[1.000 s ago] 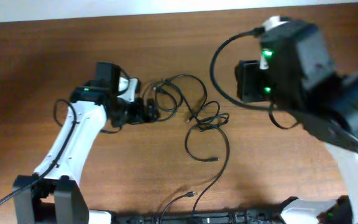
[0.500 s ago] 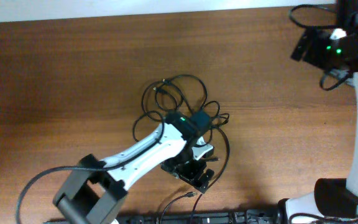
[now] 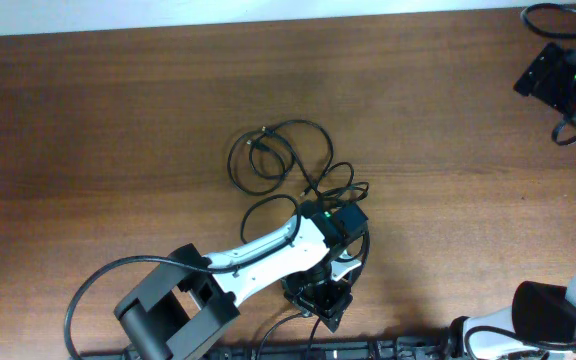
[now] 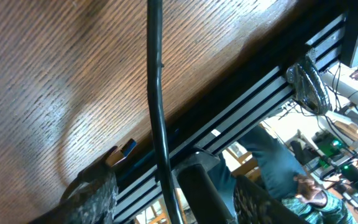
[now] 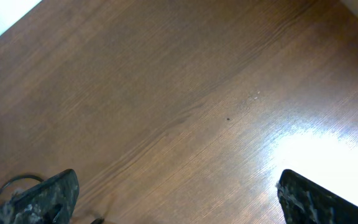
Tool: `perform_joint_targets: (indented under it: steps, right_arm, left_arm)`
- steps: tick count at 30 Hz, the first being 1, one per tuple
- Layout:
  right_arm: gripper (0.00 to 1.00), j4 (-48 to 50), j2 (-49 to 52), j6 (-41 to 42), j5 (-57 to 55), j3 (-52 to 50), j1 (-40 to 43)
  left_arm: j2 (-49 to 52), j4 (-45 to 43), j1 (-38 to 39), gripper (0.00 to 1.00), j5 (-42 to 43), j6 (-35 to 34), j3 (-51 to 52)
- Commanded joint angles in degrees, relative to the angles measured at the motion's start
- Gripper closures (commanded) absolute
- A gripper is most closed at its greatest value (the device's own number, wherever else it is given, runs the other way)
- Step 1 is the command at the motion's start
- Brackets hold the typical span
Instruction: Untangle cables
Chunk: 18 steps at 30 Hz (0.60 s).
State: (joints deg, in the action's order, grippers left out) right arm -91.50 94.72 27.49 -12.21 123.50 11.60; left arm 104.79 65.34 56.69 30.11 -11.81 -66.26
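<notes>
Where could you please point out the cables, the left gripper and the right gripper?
cables (image 3: 326, 190), overhead view, on the knot of the tangle.
left gripper (image 4: 166, 200), left wrist view, midway between its fingertips.
right gripper (image 5: 179, 205), right wrist view, midway between its fingertips.

Left pincer (image 4: 174, 186) fingers apart; right pincer (image 5: 176, 190) fingers wide apart.

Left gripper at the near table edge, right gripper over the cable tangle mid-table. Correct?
No. The overhead view shows the right gripper at the far right corner, away from the cables. The left gripper is at the near edge of the table.
</notes>
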Motion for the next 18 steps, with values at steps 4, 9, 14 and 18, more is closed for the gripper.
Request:
perform_joint_targets:
  steps: [4, 9, 14, 18]
  right_arm:
    - [0.00, 0.00, -0.68, 0.46, -1.11, -0.07, 0.07]
    - [0.00, 0.00, -0.68, 0.46, -1.11, -0.07, 0.07]
    - [0.00, -0.02, -0.68, 0.46, -1.11, -0.07, 0.07]
    - [0.00, -0.02, -0.68, 0.46, -1.11, -0.07, 0.07]
  left_arm:
    - [0.55, -0.20, 0.96, 0.40, 3.37, -0.96, 3.23]
    - [0.52, -1.42, 1.33, 0.78, 3.61, -0.98, 3.21]
    - [0.52, 3.89, 1.27, 1.00, -0.33, -0.96, -5.57]
    - [0.52, 13.53, -3.26, 1.00, -12.46, -1.01, -23.37]
